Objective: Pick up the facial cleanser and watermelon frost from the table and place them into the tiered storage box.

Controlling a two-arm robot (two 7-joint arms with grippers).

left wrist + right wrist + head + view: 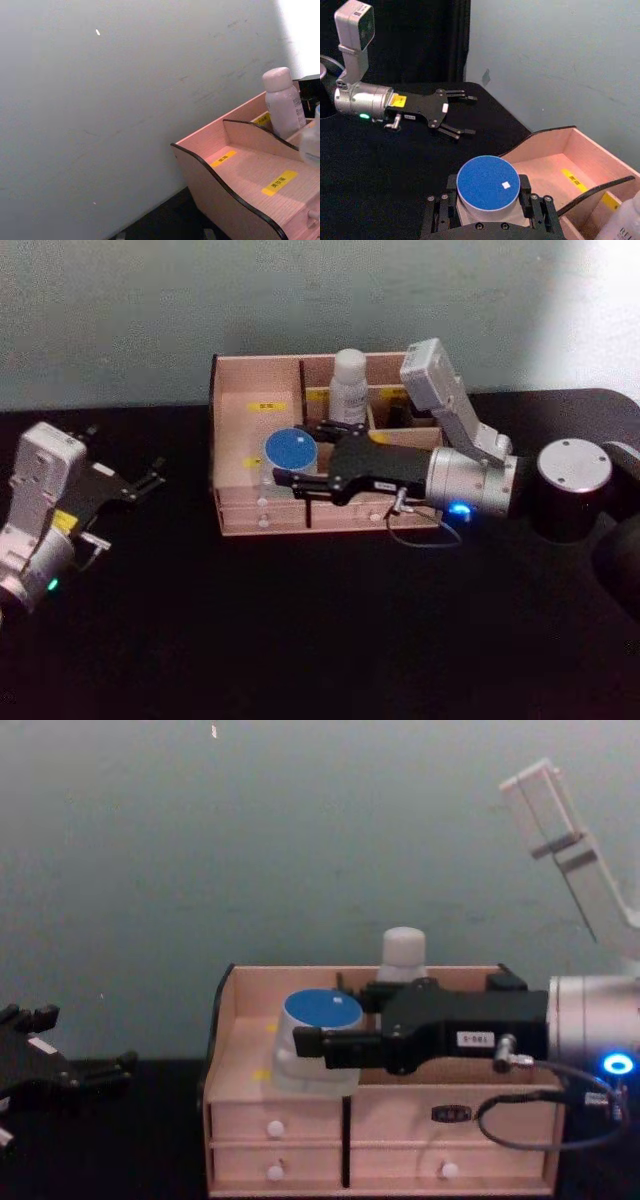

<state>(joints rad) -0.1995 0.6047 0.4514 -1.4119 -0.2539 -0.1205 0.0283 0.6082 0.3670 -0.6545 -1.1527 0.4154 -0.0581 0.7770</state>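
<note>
Right gripper [283, 462]: centre of the head frame, fingers closed around the watermelon frost [289, 450], holding it over the left front shelf of the tiered storage box [232, 420].
Facial cleanser [348, 386]: upright in a rear compartment of the box, upper centre of the frame.
Left gripper [153, 475]: left edge of the frame, above the black table [320, 630], fingers spread and holding nothing.

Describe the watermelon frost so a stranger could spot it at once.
Find the tiered storage box, the light wooden organiser against the wall. Over its left front shelf, the right gripper clamps the watermelon frost. It is a squat clear jar with a flat blue lid, unlike the facial cleanser, the tall white bottle standing behind it.
</note>
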